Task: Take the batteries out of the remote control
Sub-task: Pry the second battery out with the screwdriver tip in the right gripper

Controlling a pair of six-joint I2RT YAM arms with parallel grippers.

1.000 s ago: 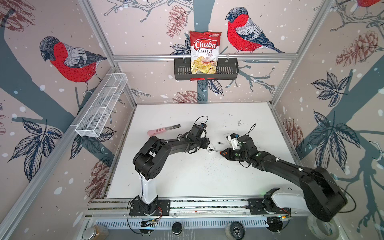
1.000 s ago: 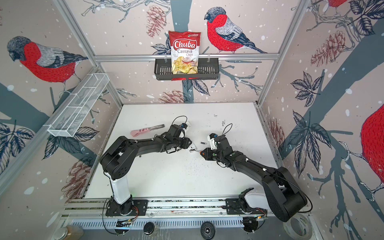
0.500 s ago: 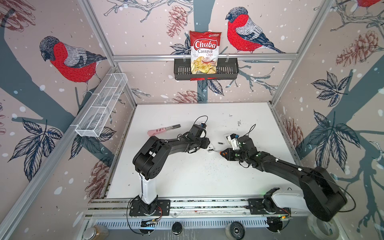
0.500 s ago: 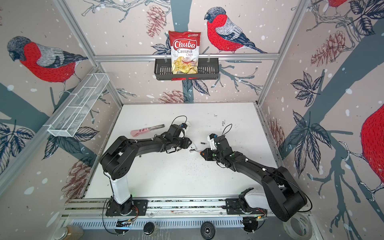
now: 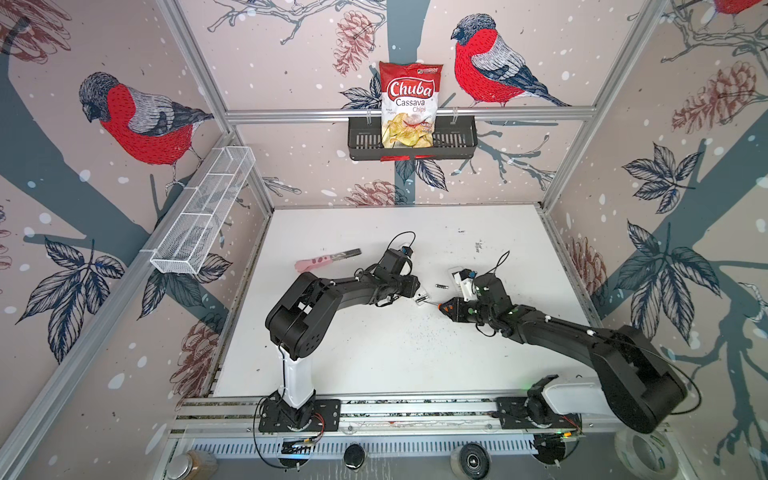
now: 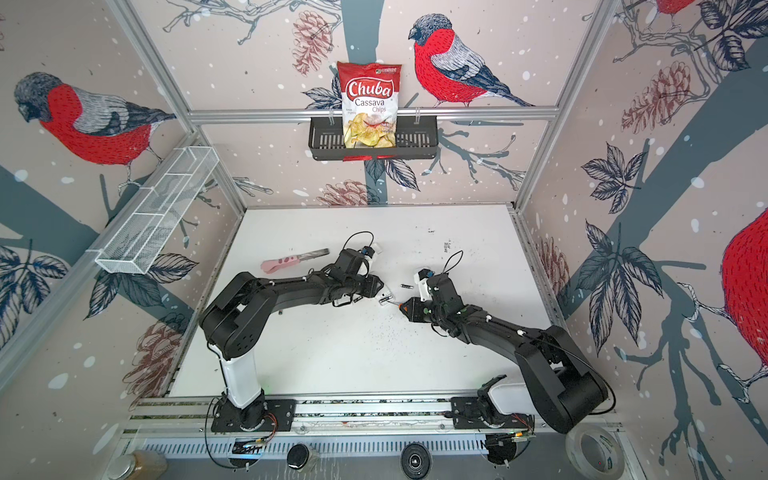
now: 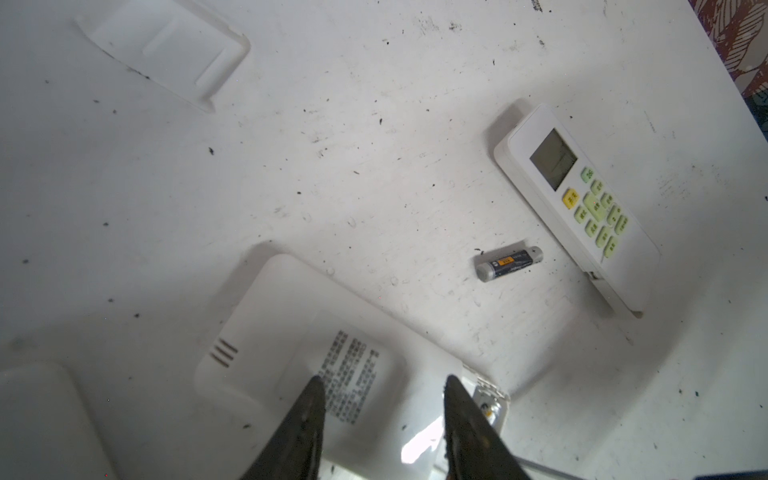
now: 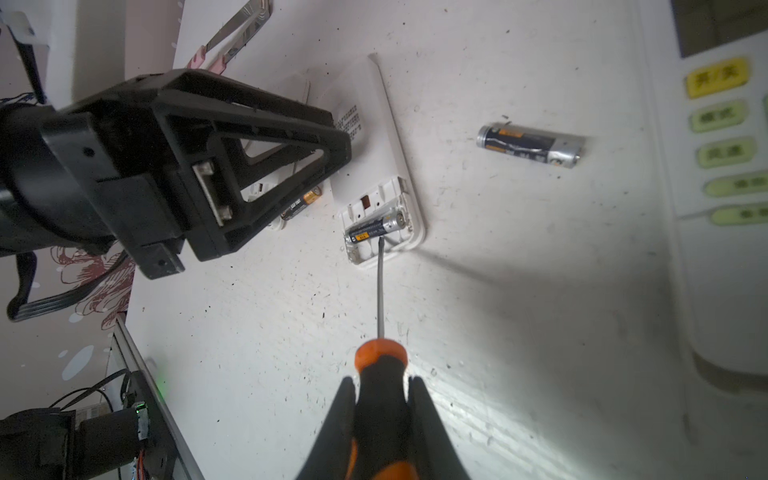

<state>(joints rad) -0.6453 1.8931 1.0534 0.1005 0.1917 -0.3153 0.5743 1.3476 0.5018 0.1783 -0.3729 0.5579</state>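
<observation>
You face bird-and-pinecone wallpaper walls (image 5: 291, 50), a scuffed white tabletop (image 5: 395, 357), a wire basket (image 5: 203, 216), a black shelf (image 5: 455, 141).

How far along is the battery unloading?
Done: cover off, loose battery out on the table. In hand: right gripper holds the screwdriver, tip at the seated battery in the open remote; left gripper, jaws apart, is over that remote's back. Left: lever that one out; a third battery shows under the left gripper, whether seated I can't tell.
</observation>
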